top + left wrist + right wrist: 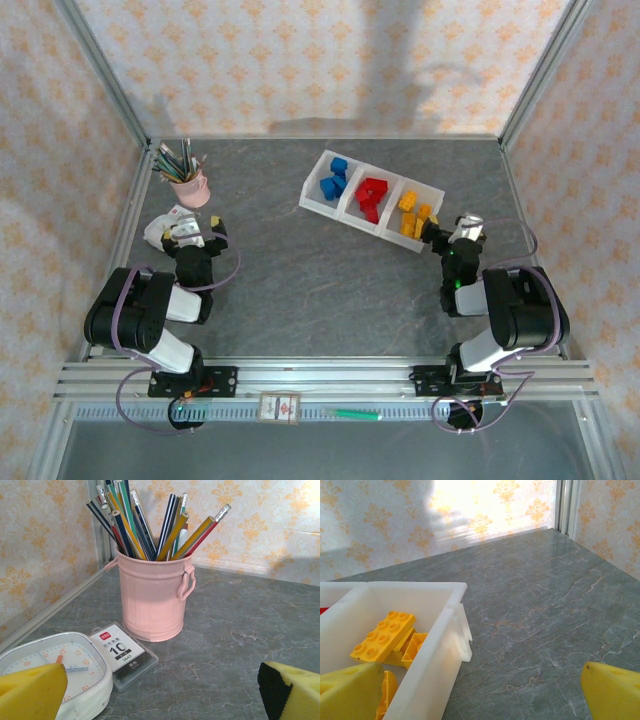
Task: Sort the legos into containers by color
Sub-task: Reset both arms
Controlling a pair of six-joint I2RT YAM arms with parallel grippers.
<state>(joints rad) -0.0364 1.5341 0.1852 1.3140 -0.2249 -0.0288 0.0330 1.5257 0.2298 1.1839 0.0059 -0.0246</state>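
Lettering: a small clear plastic case beside the pink cup carries a white label reading "10" under a red logo; the finer print is too small to read. A white clock with orange numerals touches the case. The cup is ribbed with a loop handle and holds striped pencils.

The table is grey and stone-veined.

Containers: one long white translucent tray with three oblong compartments. From above, its long axis runs from upper left to lower right. Blue legos lie in the left compartment, red legos in the middle and yellow legos in the right. One oblong yellow brick lies studs up.

Left gripper: yellow-padded jaws wide apart, nothing between them. Right gripper: jaws wide apart and empty, one pad over the yellow compartment.
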